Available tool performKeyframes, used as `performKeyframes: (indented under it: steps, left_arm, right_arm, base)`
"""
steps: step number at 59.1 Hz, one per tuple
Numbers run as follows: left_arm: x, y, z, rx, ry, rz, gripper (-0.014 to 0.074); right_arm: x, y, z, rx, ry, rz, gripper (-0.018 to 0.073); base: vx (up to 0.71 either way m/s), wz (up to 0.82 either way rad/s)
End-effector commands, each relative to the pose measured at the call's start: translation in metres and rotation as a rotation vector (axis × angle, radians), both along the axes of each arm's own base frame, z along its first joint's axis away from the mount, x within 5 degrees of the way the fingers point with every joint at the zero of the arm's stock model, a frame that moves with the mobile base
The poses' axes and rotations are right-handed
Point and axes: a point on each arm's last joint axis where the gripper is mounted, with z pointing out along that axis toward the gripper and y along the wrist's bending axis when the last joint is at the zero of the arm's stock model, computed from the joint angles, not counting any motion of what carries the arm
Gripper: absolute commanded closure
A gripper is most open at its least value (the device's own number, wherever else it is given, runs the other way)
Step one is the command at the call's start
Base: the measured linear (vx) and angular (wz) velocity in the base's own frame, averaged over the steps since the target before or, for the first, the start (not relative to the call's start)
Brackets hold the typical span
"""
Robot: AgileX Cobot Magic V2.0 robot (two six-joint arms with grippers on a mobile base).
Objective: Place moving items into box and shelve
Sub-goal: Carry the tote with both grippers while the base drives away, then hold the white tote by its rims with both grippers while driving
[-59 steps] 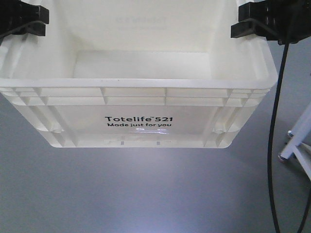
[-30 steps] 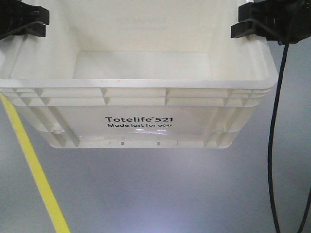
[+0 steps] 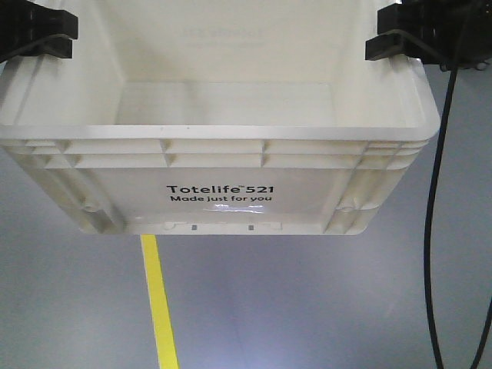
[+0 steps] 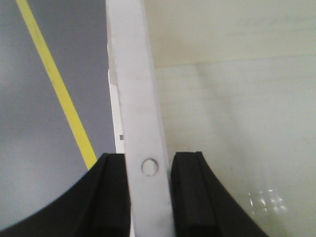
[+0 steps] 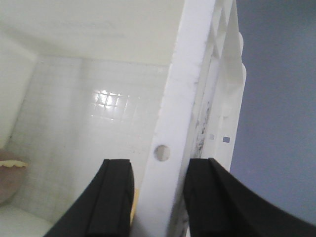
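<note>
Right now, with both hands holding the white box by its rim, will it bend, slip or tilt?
The box is likely stiff: its ribbed rim shows no sag between the left hand and right hand. Probably light, as the inside looks nearly empty. The smooth plastic might slip, since each hand pinches only a thin rim edge.

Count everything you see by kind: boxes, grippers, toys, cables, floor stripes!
White box: 1
Grippers: 2, left gripper and right gripper
Pink-brown plush toy: 1 showing
Black cable: 1
Yellow floor stripe: 1
Total: 6
</note>
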Motion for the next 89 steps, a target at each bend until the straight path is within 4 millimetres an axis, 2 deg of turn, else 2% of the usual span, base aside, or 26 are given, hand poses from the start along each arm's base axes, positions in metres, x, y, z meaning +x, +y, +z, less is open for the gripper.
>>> performKeyframes:
  steps: [1,33,89]
  left_arm:
    - [-0.0064,-0.0092,0.0363,-0.139,-0.2,-0.021,0.0613]
    - [-0.0064,-0.0093,0.0363,-0.14,-0.2,-0.022,0.0613]
    - [-0.0064,-0.0092,0.0363,-0.138,-0.2,-0.021,0.0613]
  right_arm:
    - [-0.0128,0.0095,0.0419,0.172,-0.183,0.01,0.0572]
    - [-0.0127,0.0095,0.0419,0.172,-0.183,0.01,0.0572]
    - [-0.0127,0.0095,0.0419,0.172,-0.183,0.01,0.0572]
  base:
    - [0.21,0.58]
    - [0.28,0.44]
    - [0.48,0.18]
